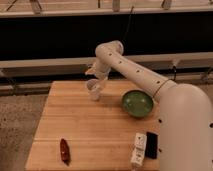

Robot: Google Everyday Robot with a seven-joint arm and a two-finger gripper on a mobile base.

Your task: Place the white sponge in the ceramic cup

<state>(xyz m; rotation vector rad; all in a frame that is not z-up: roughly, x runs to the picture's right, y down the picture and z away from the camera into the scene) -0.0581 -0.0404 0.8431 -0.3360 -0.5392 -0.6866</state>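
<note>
Your gripper point(95, 75) sits in the upper middle of the frame, just above the small plain white ceramic cup point(93, 90) that stands upright near the far edge of the pale wooden worktop point(90, 135). The white arm comes in from the lower right and bends down over the cup, which suggests the gripper is there to drop something into its mouth. You should know that the fingers are wide open, and the small cream-white sponge does not show plainly anywhere: it may be inside the cup, but that cannot be confirmed. Right of the cup and apart from it, in the centre right of the frame, lies the wide green bowl point(137, 103), far enough off not to hinder a lift straight up. Down at the lower right edge of the worktop lie a longer white bar with dark marks point(139, 148) and, just beside it, a black rectangular bar point(151, 145); a small dark red object point(64, 150) rests at the lower left. None of these is near the cup. My judgement is that the placing is at or near its end, and any upward move should be straight so the light cup is not tipped.
</note>
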